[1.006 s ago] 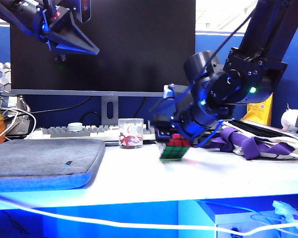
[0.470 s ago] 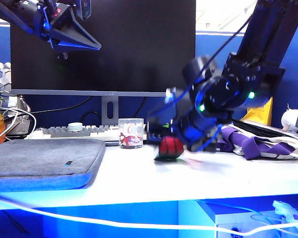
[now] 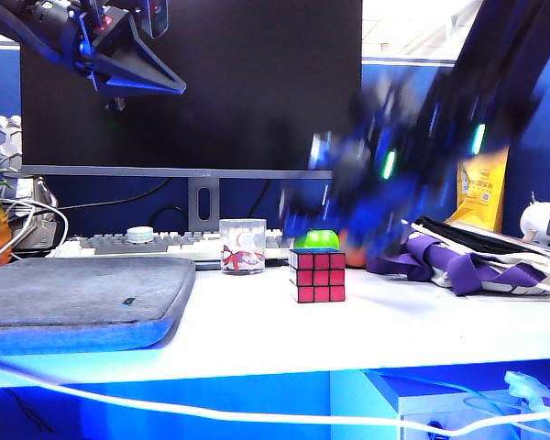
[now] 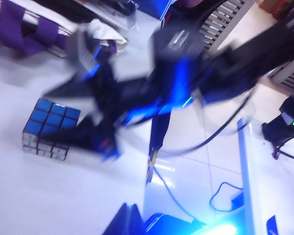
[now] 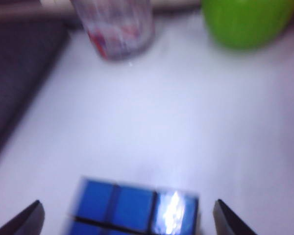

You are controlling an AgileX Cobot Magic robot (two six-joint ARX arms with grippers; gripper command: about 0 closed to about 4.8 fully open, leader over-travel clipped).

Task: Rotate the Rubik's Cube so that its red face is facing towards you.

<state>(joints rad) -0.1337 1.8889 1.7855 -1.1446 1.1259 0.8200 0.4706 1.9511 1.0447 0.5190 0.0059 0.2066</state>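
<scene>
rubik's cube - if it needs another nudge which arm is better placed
Right. The right gripper hangs open directly over the Rubik's Cube, fingertips either side of its blue top. The left gripper is shut, high up by the monitor. The red face already fronts the exterior camera, so perhaps nothing remains.

1. The left arm's black, wedge-shaped left gripper (image 3: pixel 160 84) is edged in blue light, with its two tapered fingers closed to a single point; it shows at the exterior view's upper left.
2. Behind it, a dark housing carries a small red marking and a rectangular black block.
3. The right arm's black right gripper (image 3: pixel 323 229) is smeared by blur above the white desk's middle; its jaws stand wide apart.
4. Two dark, pointed fingertips (image 5: pixel 28 219) frame the right wrist view.
5. The right arm's black, rounded housings show small green lights and blue glints.
6. Thin dark cables loop along the right arm.
</scene>
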